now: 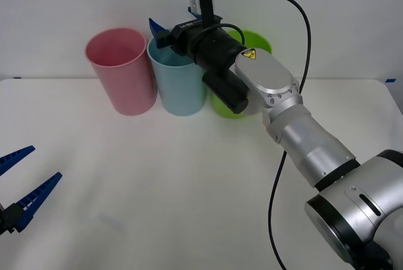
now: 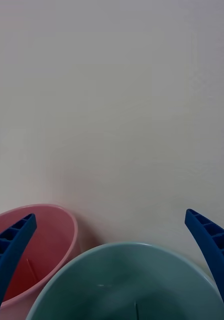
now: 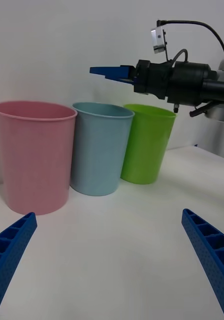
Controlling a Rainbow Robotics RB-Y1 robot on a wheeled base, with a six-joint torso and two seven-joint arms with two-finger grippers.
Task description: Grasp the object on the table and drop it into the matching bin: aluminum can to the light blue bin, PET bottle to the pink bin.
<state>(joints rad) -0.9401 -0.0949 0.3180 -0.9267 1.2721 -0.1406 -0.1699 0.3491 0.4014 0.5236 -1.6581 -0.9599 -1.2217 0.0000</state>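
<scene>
- Table [image 1: 189, 182]: white, wide; its far edge runs just behind the row of bins, side corners visible at far left and far right in the front view. Broad open surface between the bins and the near edge.
- Bins, count three, in one row at the table's far edge: pink bin [image 1: 121, 70] on the left, light blue bin [image 1: 179, 84] in the middle, lime green bin [image 1: 234, 100] on the right. All upright, mouths up, long axes vertical. Pink and blue touch or nearly touch at the rims; blue and green stand just beside each other.
- Right gripper [image 1: 161, 34]: held above the light blue bin's mouth, arm reaching in from the right across the green bin. Fingers spread wide apart, nothing between them. In the right wrist view the blue bin's rim [image 2: 122, 247] lies directly between the fingers [image 2: 212, 245].
- Aluminum can: cannot locate it; the blue bin's inner wall is partly seen, its bottom is not, so position and axis cannot be told.
- Left gripper [image 1: 22, 179]: raised above the near left edge of the table, well apart from the bins, fingers splayed and empty.
</scene>
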